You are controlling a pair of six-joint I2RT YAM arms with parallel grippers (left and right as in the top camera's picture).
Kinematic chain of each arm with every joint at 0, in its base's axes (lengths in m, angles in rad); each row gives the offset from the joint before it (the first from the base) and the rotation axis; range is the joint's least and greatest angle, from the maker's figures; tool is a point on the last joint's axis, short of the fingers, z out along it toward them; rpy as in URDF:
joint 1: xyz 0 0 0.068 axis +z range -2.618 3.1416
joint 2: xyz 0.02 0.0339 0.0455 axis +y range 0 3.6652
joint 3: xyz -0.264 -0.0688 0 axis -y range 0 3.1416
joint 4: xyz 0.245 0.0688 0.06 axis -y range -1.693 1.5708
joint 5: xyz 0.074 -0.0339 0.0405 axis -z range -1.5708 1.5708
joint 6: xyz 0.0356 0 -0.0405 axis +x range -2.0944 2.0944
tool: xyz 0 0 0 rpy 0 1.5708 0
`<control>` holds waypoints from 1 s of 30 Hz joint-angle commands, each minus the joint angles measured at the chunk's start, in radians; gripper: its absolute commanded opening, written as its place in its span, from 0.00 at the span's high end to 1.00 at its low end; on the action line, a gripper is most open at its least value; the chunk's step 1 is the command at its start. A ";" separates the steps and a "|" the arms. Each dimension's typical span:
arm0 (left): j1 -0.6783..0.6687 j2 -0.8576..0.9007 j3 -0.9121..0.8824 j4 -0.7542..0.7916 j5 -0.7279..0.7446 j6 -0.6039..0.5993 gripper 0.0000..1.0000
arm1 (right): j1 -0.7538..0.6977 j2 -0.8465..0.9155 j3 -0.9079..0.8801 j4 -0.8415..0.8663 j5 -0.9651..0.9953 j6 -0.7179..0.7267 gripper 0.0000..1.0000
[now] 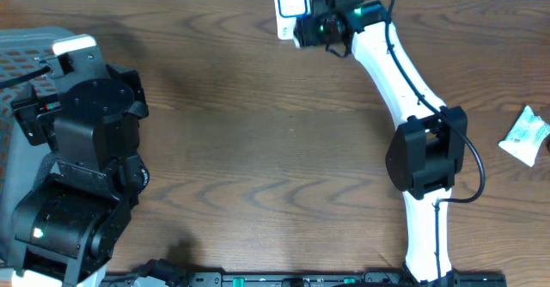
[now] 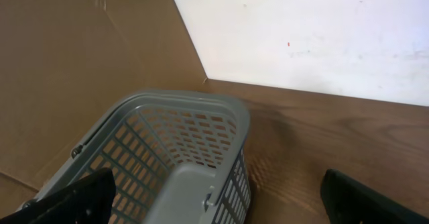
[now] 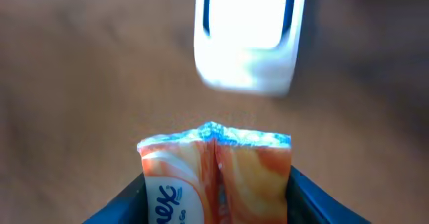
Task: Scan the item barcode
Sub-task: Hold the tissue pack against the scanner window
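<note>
**Right claw** (image 3: 216, 200): clenched on the packet (image 3: 214, 163), a soft orange-and-white pack with a crimped, blue-edged top seam. The pack stands upright between the two fingers and is gripped low. Its upper end and the face toward the wrist camera are clear of the fingers. Judgement: the low grip keeps the printed faces uncovered for reading.

**Item location:** off the desk (image 1: 258, 132), held in the air at the far edge, just in front of the scanner (image 3: 247, 39). The scanner is a white unit with a bright lit window. In the wrist view the window sits just beyond the pack's top seam, near but not touching.

**Barcode:** not visible in any view, so I cannot tell which face carries it. The camera-side face shows only the back seam and part of a logo. Judgement: the presenting step is in hand. If nothing reads, a turn of the wrist is probably needed.

**Left claw** (image 2: 214, 184): released, fingers wide apart, nothing between them. It hangs over the grey basket (image 2: 201, 100) at the left of the desk. Judgement: parked there to stay out of the right arm's way.

**Other:** a white pouch (image 1: 524, 137) lies at the right edge of the desk, well apart from both arms.

**Risk:** the soft wrapper may crease or glare under the window.
</note>
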State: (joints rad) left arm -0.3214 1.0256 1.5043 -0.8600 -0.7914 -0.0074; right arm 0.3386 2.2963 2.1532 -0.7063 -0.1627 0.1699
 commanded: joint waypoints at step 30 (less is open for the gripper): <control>0.004 -0.001 0.005 0.000 -0.003 -0.013 0.02 | 0.014 0.263 0.009 0.803 0.201 -0.154 0.49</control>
State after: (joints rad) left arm -0.3214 1.0256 1.5043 -0.8600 -0.7914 -0.0074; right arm 0.3531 2.5629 2.1532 0.1001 -0.0269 0.0383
